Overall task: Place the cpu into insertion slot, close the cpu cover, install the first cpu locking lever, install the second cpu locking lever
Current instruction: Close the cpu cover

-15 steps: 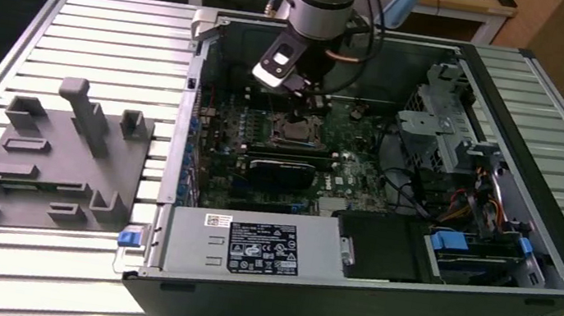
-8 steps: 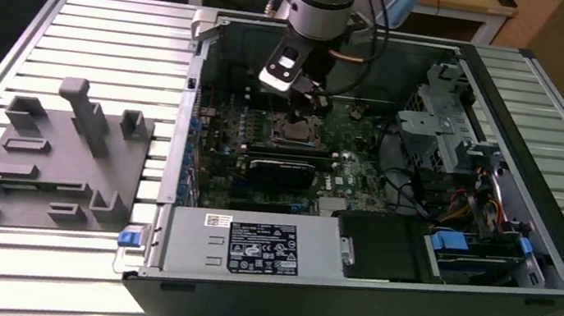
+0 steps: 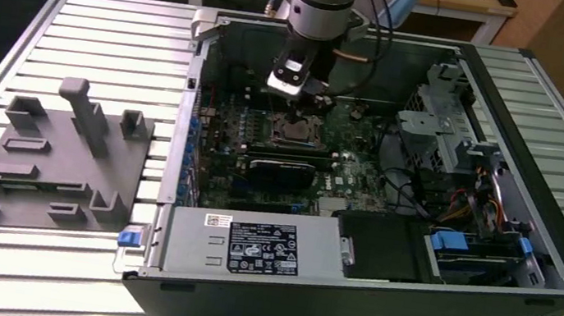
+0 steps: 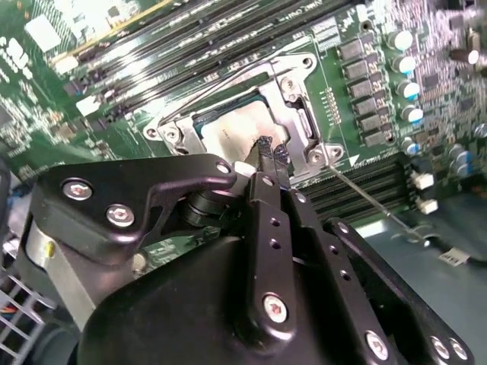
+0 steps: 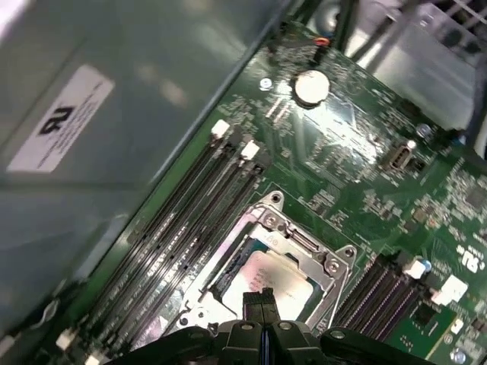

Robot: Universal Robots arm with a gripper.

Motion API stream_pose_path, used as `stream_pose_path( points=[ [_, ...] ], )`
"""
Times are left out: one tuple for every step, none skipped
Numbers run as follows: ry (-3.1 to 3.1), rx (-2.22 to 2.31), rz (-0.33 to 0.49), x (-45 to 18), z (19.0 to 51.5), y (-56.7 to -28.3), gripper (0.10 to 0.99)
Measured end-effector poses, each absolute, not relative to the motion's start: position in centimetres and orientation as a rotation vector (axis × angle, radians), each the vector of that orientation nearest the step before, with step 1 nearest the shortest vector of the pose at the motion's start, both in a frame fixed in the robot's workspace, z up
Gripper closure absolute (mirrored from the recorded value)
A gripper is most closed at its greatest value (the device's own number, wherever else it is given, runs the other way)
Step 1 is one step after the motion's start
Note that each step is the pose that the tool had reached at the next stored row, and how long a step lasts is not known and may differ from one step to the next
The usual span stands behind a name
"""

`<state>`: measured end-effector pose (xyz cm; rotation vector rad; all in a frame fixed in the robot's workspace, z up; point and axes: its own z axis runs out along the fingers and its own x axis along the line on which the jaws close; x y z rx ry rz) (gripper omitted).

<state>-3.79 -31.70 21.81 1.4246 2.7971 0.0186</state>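
Observation:
The cpu point(image 5: 275, 283) lies flat in the insertion slot point(image 3: 291, 131), its dull silvery top point(image 4: 227, 134) showing through the window of the cpu cover point(image 5: 306, 247). That cover point(image 4: 295, 115) sits down over the chip as a silvery frame. My gripper point(image 5: 259, 299) hovers just above the chip's edge with its black fingertips point(image 4: 266, 152) pressed together and nothing between them. A thin wire locking lever point(image 4: 373, 199) runs out from the socket's corner across the board. In the exterior view the gripper point(image 3: 306, 100) hangs over the socket inside the open case.
Long black memory slots point(image 5: 190, 205) flank the socket on both sides. A black card point(image 3: 280, 170), a drive cage point(image 3: 436, 126) and the power supply point(image 3: 247, 244) crowd the case. A grey fixture plate point(image 3: 55, 163) lies at the exterior view's left.

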Motion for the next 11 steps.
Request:
stream_pose_path(
  points=[
    [2.81, 1.399, 0.019, -3.79, 21.81, -31.7, 0.98],
    [2.822, 1.374, 0.019, -3.79, 21.81, -31.7, 0.98],
    [2.834, 1.349, 0.019, -3.79, 21.81, -31.7, 0.98],
    [2.847, 1.323, 0.019, -3.79, 21.8, -31.7, 0.98],
    [2.859, 1.296, 0.019, -3.79, 21.79, -31.7, 0.98],
    [2.871, 1.27, 0.019, -3.79, 21.79, -31.7, 0.98],
    [2.883, 1.245, 0.019, -3.79, 21.79, -31.7, 0.98],
    [2.894, 1.218, 0.019, -3.79, 21.78, -31.7, 0.98],
    [2.905, 1.193, 0.019, -3.79, 21.78, -31.7, 0.98],
    [2.915, 1.166, 0.019, -3.79, 21.77, -31.7, 0.98],
    [2.926, 1.14, 0.019, -3.79, 21.77, -31.7, 0.98]
  ],
)
